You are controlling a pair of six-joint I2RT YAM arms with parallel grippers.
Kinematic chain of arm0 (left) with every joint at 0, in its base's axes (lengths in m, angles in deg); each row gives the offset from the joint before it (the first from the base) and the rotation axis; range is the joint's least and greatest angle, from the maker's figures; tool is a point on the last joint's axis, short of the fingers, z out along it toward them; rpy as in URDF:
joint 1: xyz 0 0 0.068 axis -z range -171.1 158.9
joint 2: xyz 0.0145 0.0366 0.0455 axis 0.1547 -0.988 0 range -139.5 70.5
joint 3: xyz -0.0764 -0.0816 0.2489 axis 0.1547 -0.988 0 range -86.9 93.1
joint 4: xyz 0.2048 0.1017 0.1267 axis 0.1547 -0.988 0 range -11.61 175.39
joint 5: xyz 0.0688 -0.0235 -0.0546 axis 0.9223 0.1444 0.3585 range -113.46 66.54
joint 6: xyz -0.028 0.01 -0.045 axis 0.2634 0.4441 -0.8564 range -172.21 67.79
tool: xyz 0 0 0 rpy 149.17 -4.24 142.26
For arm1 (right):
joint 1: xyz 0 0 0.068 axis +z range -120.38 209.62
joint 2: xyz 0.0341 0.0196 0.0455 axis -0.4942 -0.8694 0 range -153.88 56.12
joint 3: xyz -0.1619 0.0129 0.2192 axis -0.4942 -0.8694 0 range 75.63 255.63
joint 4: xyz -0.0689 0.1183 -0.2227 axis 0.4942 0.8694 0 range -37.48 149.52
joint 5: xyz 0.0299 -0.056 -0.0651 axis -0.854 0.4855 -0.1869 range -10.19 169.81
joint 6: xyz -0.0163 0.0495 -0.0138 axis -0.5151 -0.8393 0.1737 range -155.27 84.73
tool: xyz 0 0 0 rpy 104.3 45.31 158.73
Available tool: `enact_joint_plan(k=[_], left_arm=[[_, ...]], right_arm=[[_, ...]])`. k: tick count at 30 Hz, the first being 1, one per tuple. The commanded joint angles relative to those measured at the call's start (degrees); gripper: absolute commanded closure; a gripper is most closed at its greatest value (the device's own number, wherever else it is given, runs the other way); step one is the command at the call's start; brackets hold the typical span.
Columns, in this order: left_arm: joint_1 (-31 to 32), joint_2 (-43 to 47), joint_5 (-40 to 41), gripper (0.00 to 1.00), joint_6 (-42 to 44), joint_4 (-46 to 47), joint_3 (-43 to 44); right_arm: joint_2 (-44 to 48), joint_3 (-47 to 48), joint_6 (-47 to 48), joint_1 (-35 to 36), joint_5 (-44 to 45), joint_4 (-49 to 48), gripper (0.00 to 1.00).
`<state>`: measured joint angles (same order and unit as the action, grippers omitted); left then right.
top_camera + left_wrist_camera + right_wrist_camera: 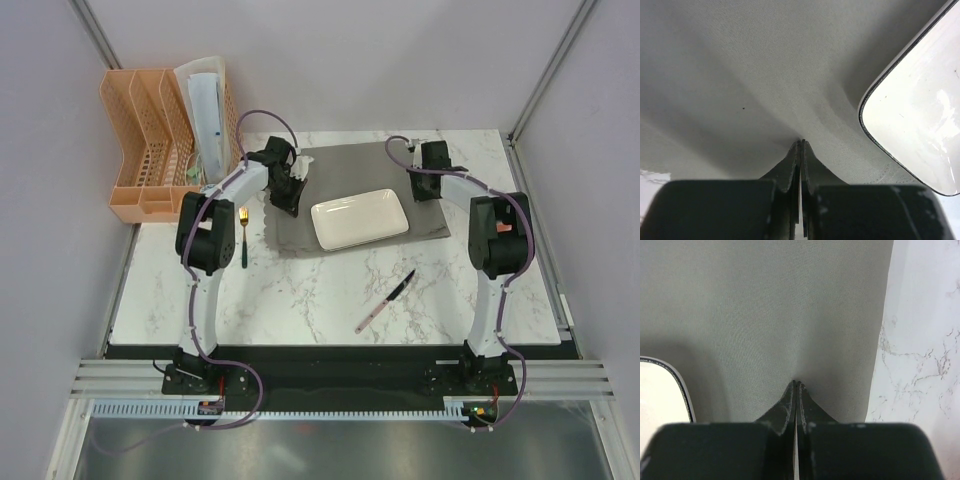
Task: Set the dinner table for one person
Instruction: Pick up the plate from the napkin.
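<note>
Dinner table [300,300]: white marble top under both arms, with a grey placemat [350,170] at far centre bearing a white plate [360,220]. Knife [385,300] and fork [243,238] lie on bare marble. Left gripper [801,142] and right gripper [796,383] have fingers pressed together, pinching placemat cloth.

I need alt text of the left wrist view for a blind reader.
The left end effector, shut, pinches the grey placemat, which puckers toward its tips. A white plate with a dark rim lies on it at right.
</note>
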<state>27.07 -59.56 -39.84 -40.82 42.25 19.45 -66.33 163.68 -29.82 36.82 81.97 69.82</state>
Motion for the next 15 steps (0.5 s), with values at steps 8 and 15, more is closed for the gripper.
enact_joint_plan(k=[8, 15], left_arm=[[0.0, 1.2, -2.5, 0.98, -0.8, -2.1, -3.2], [-0.1, 4.3, -3.7, 0.98, -0.5, -0.9, -9.2]], right_arm=[[6.2, -11.8, 2.0, -0.3, -3.5, 2.4, 1.0], [11.3, -20.4, 3.2, -0.3, -4.3, 0.7, 1.0]])
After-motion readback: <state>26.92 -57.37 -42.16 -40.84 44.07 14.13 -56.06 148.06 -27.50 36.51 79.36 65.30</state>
